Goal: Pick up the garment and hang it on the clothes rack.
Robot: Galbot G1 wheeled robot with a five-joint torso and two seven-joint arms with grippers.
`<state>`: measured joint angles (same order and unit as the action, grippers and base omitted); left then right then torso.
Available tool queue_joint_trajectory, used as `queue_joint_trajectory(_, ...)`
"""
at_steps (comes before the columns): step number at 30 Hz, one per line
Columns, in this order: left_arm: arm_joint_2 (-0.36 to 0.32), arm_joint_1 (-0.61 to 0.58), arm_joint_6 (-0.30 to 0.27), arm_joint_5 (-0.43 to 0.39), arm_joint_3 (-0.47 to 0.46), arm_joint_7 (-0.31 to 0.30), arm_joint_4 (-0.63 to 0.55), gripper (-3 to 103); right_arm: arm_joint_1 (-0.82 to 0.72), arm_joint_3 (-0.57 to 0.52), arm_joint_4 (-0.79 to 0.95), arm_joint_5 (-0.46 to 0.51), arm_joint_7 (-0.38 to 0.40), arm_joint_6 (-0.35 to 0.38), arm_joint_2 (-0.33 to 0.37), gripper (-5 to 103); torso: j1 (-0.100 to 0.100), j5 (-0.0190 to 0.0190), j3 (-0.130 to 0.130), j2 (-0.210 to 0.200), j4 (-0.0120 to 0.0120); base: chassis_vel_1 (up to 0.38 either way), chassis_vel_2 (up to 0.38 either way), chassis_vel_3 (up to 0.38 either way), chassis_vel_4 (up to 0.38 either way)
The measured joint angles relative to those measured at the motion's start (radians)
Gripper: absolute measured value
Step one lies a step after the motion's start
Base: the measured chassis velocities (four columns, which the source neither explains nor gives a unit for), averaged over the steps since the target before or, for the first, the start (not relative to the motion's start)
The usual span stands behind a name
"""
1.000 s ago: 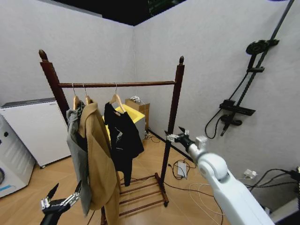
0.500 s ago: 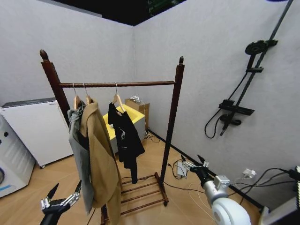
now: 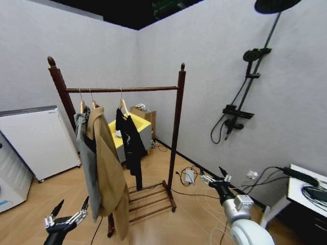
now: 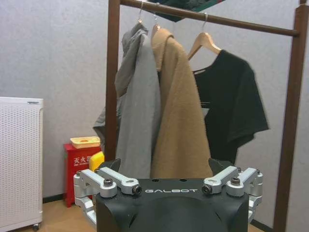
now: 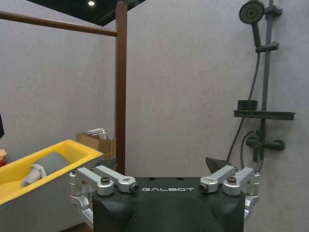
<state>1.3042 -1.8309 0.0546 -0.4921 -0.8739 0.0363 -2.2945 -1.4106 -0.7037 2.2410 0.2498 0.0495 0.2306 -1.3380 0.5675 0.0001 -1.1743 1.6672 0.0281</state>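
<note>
The garment [image 3: 130, 145] is a small black top. It hangs on a wooden hanger [image 3: 122, 106] from the rail [image 3: 122, 89] of the clothes rack [image 3: 176, 132]. It is the one nearest the rack's right post. Next to it, on its left, hangs a long tan coat [image 3: 107, 171]. A grey jacket [image 3: 84, 153] hangs on the far side of the coat, close to the left post. In the left wrist view the black top [image 4: 231, 108] hangs with one short sleeve sticking out toward the post.

The left gripper [image 3: 65, 218] is low down in front of the rack, near the bottom of the tan coat. Its fingers are spread apart and hold nothing. The right gripper [image 3: 214, 177] is low on the other side, to the right of the rack and away from the clothes. Its fingers are spread apart too, and they hold nothing.

A yellow tub [image 3: 134, 128] sits behind the rack. A white box [image 3: 38, 140] stands by the wall on the left. A shower set [image 3: 245, 87] is fixed to the wall on the right. Cables [image 3: 204, 196] lie on the wooden floor [image 3: 168, 224].
</note>
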Motion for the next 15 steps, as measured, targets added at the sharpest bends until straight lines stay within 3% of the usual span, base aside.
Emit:
queue_joint_trajectory(6,0.000,0.000,0.000,0.000,0.000,0.000,0.000,100,-0.026,-0.007,-0.004,-0.014,-0.019,-0.029,-0.004,100,0.000,-0.0001,0.000,0.000,0.0003,-0.061,-0.145,-0.145,-0.036)
queue_joint_trajectory(15,0.000,0.000,0.000,0.000,0.000,0.000,0.000,100,-0.041,-0.020,0.002,-0.011,-0.027,-0.042,-0.005,100,0.002,-0.0001,-0.001,-0.001,0.0002,-0.158,-0.066,-0.068,-0.186)
